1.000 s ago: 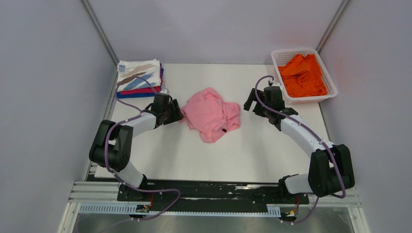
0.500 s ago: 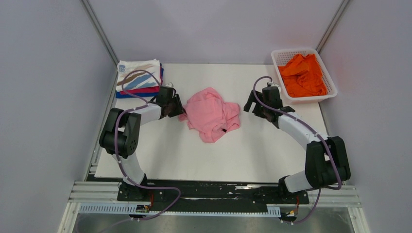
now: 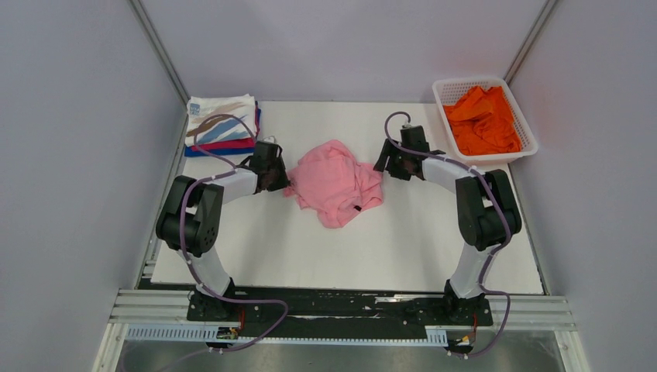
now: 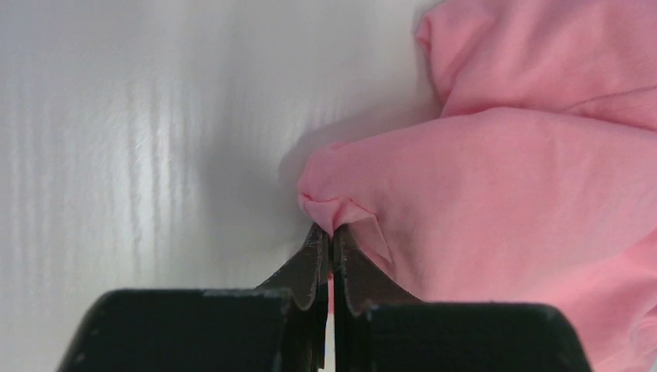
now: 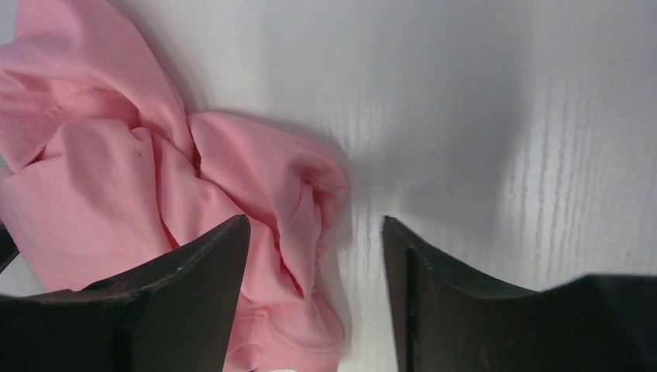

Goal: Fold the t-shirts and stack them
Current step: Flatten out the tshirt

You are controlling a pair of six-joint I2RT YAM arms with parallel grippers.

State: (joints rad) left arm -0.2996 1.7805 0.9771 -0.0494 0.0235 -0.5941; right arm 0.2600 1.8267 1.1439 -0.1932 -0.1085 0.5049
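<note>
A crumpled light pink t-shirt (image 3: 337, 182) lies in the middle of the white table. My left gripper (image 3: 283, 180) is at its left edge, shut on a pinch of the pink cloth (image 4: 335, 215). My right gripper (image 3: 381, 167) is at the shirt's right edge, jaws apart, with the pink hem (image 5: 306, 232) lying between its fingers and nothing clamped. A folded stack of t-shirts (image 3: 221, 124), white with tan and blue streaks on top of magenta and blue ones, sits at the back left. An orange t-shirt (image 3: 483, 120) lies bunched in the basket.
The white lattice basket (image 3: 443, 91) stands at the back right corner. Grey walls close in the table on the left, back and right. Bare white tabletop (image 3: 349, 256) stretches in front of the pink shirt.
My left gripper has stayed at the shirt's left edge and shut on the cloth. My right arm has swung left to the shirt's right edge, its jaws narrowing.
</note>
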